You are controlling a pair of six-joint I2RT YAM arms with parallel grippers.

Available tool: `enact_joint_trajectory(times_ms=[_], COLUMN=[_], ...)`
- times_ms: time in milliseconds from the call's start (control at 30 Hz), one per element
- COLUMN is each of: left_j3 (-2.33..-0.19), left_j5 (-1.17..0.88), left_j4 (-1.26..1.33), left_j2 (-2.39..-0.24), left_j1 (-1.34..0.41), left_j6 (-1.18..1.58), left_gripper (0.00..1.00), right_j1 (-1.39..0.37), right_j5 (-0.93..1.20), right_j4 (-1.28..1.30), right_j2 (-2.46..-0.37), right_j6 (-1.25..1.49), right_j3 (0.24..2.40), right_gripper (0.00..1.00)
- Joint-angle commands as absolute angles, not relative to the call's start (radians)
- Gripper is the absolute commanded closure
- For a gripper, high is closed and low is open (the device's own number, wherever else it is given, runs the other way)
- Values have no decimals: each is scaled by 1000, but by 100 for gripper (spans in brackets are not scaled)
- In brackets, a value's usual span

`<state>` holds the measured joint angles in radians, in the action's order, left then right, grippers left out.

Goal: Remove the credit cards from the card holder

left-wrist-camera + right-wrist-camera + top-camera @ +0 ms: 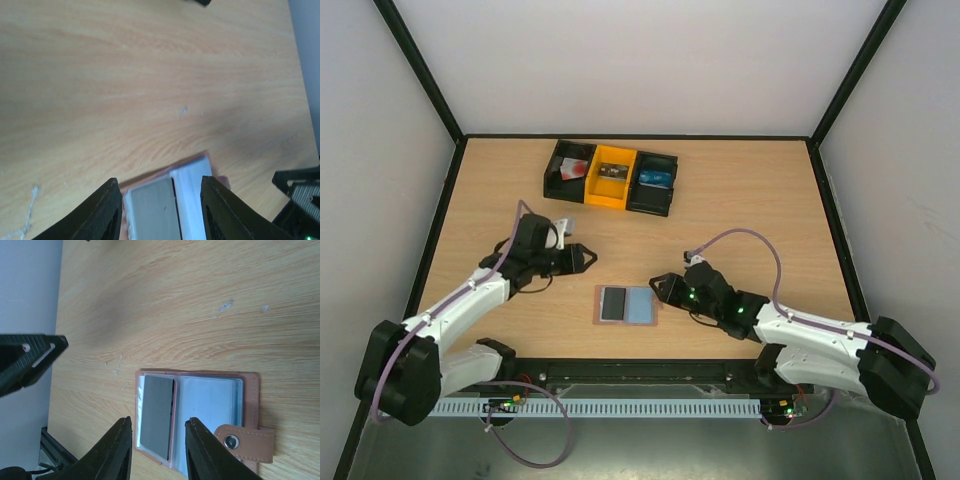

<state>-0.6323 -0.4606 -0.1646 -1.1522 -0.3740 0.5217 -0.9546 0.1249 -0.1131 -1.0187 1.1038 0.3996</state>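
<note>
Overall, wooden table (750, 190), white walls (640, 60), card holder (625, 303)

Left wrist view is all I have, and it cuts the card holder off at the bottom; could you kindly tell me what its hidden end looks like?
Observer: The card holder lies open and flat, and a brown snap tab sticks out from one edge.
Operator: Thank you. What stands beyond it, at the far side?
Observer: A row of three bins stands there: black, orange, black.
</note>
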Motion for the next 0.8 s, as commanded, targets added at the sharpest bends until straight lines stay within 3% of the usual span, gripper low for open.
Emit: enact_joint_trajectory(times_ms=[0, 333, 767], left_j3=[-543, -407, -295], left_j5=[-472, -519, -559], left_j4=[-90, 53, 184], left_j2=[-1100, -1083, -1085], left_j1=[-405, -472, -492], left_j6=[580, 674, 735], left_gripper=[55, 57, 56], right_j1=[-954, -955, -958], right_j5=[157, 287, 302], right_j4=[-185, -337, -373], right_j2=[-1080, -1261, -1412], right_j6=[1101, 1140, 1143], right_j3=[396, 405, 466], right_gripper=[71, 73, 74])
